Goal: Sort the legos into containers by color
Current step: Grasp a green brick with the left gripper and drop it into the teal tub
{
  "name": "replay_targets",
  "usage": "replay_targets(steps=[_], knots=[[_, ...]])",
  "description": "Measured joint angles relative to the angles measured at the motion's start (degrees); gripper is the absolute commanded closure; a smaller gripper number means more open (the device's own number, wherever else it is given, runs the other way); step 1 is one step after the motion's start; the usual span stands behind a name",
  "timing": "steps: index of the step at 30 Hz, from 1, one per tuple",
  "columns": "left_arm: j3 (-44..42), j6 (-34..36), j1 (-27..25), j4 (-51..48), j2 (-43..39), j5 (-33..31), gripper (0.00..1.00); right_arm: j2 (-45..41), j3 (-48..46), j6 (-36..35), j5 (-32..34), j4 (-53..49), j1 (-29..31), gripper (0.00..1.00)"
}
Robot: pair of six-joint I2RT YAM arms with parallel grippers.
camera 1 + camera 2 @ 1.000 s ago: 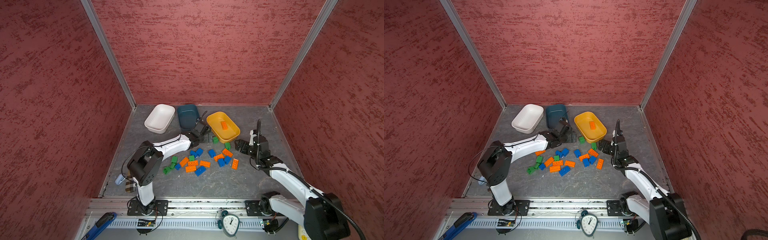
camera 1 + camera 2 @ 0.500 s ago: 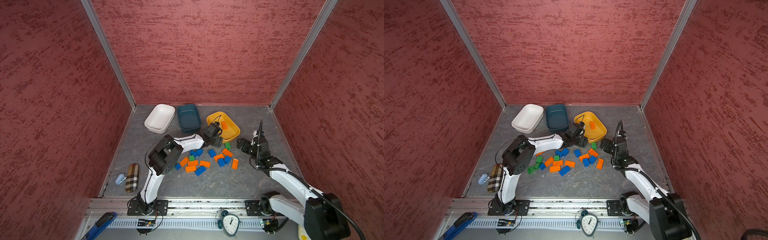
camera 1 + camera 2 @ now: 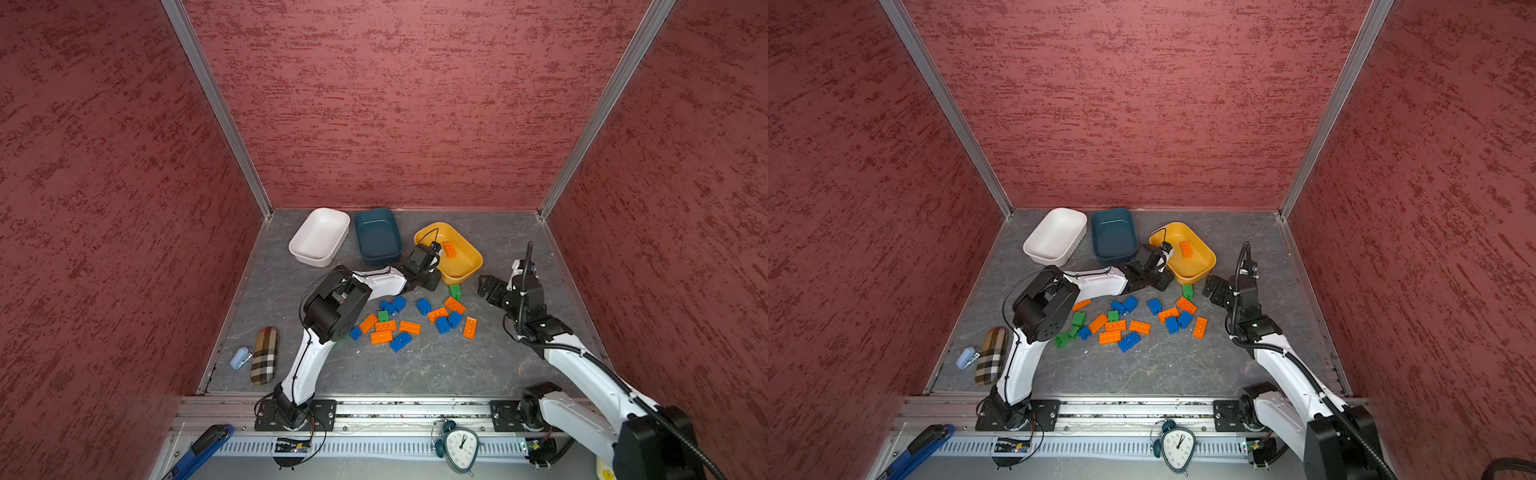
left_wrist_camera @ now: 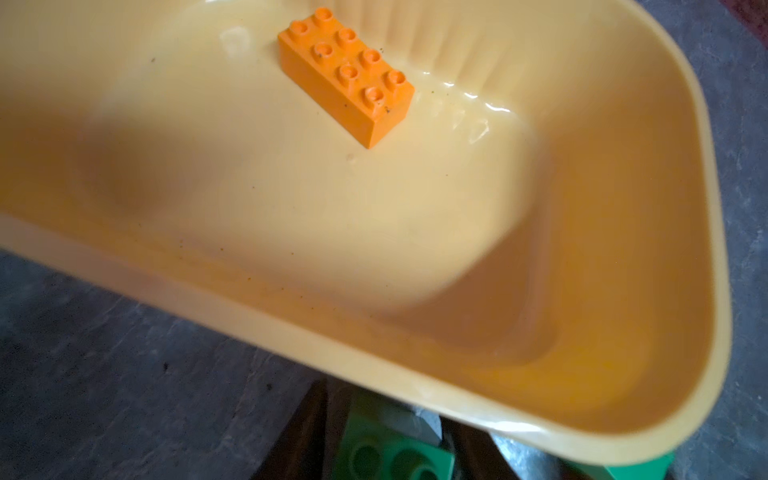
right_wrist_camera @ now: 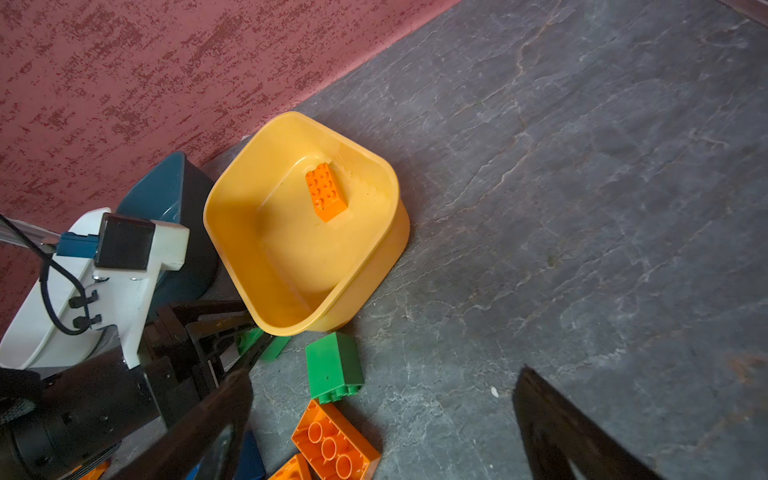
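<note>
One green brick sits between the closing jaws of the left pincer, low at the worktop and hard against the near wall of the yellow tub, where a single orange brick lies studs up. Across the way the right pincer hangs released, jaws spread wide, just beside the scatter of loose bricks. At the back, white tub and teal tub stand side by side.
</note>
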Motion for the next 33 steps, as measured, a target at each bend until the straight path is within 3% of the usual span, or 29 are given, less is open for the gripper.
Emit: replay_targets(steps=[4,12,21,27,33], knots=[[-2.40,0.09,-0.59,2.56,-0.87,-1.18,0.70,0.28,0.00,-1.62,-1.99,0.11,0.00,0.01],[-11.61,-2.40,-1.73,2.80,-7.89,-6.95,0.75,4.63,0.02,-4.52,-12.31,2.29,0.02,0.01],[-15.91,-6.19,-0.87,0.22,-21.49,-19.63,0.75,8.13,0.02,-4.33,-17.00,5.31,0.28,0.01],[-11.30,-7.72,5.77,-2.84,-22.53,-24.81,0.75,9.79,0.35,-3.72,-17.46,6.36,0.33,0.01],[-1.05,-10.08,13.84,-7.91,-15.96,-26.84,0.74,9.99,0.57,-2.78,-17.42,6.67,0.33,0.01]])
